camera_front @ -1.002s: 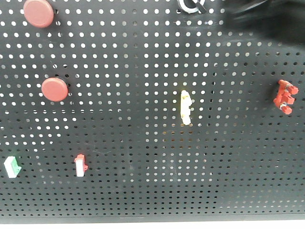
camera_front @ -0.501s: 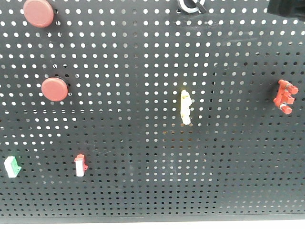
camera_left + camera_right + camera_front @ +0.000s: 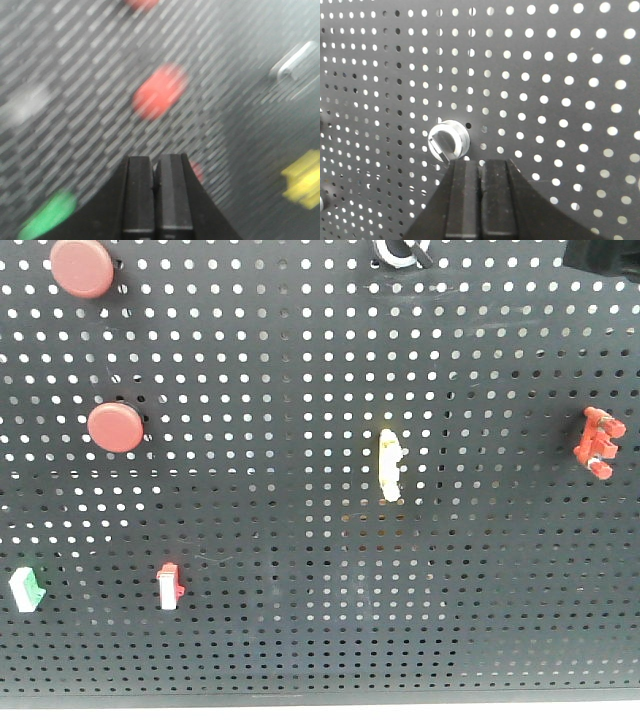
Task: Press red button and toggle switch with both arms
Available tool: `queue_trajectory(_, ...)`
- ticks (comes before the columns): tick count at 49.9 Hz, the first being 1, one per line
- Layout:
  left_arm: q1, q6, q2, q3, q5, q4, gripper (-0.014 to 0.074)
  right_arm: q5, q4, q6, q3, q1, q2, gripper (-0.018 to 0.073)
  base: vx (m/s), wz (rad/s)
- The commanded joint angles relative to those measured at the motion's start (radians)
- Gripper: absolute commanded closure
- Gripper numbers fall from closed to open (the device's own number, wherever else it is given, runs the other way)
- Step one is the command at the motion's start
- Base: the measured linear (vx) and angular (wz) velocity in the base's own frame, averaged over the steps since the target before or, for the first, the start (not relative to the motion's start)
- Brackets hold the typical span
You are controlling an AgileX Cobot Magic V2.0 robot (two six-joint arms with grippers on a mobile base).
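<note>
Front view: a black pegboard [image 3: 320, 620] carries 2 round red buttons at upper left, one [image 3: 82, 266] at the top edge and a second [image 3: 115, 427] below it. The toggle switch [image 3: 400, 252] sits at the top edge right of centre, cut off by the frame, with a black arm [image 3: 604, 258] in the top right corner, apart from it. A slim yellow-white switch [image 3: 391, 465] is mounted mid-board, a red bracket switch [image 3: 597, 442] at far right, and a green-white switch [image 3: 27, 588] and a small red-white switch [image 3: 168, 585] sit low on the left. Left wrist view, heavily blurred: the left gripper [image 3: 156, 172] has its jaws pressed together on nothing, pointing toward a red button [image 3: 160, 91] that lies ahead, not touched. Right wrist view: the right gripper [image 3: 480, 175] also has its jaws closed and empty, tips just below and right of a silver round fitting [image 3: 448, 141] on the board; contact cannot be told.
</note>
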Motion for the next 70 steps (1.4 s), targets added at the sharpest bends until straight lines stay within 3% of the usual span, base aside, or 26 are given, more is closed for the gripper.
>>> queue_trajectory(1, 0.11, 0.017, -0.093, 0.111, -0.073, 0.001, 0.0594, -0.082, -0.011, -0.005, -0.03, -0.001, -0.014, 0.0559, 0.0, 0.0)
queue_trajectory(6, 0.215, 0.016, -0.202, 0.283, -0.073, 0.001, 0.0594, -0.082, -0.011, -0.005, -0.03, -0.001, -0.014, 0.0559, 0.0, 0.0)
queue_trajectory(13, 0.312, 0.015, -0.357, 0.536, -0.072, 0.001, 0.0594, -0.082, -0.011, -0.005, -0.03, -0.001, -0.014, 0.0559, 0.0, 0.0)
queue_trajectory(21, 0.34, 0.013, -0.548, 0.771, -0.095, -0.003, 0.0594, -0.082, -0.011, -0.005, -0.03, -0.001, -0.014, 0.0559, 0.0, 0.0)
queue_trajectory(26, 0.339, 0.011, -0.668, 0.916, -0.152, -0.063, 0.0594, -0.082, -0.011, -0.005, -0.03, -0.001, -0.014, 0.0559, 0.0, 0.0)
queue_trajectory(30, 0.339, 0.011, -0.64, 0.893, -0.014, -0.118, 0.0594, -0.079, -0.011, -0.005, -0.03, -0.001, -0.015, 0.0559, 0.0, 0.0)
queue_trajectory(39, 0.339, 0.012, -0.638, 0.903, 0.036, -0.136, 0.0594, -0.074, -0.011, -0.005, -0.03, -0.003, -0.011, 0.0559, 0.0, 0.0)
queue_trajectory(70, 0.339, 0.012, -0.637, 0.903, 0.058, -0.136, 0.0594, -0.074, -0.011, -0.005, -0.03, -0.003, -0.009, 0.0559, 0.0, 0.0)
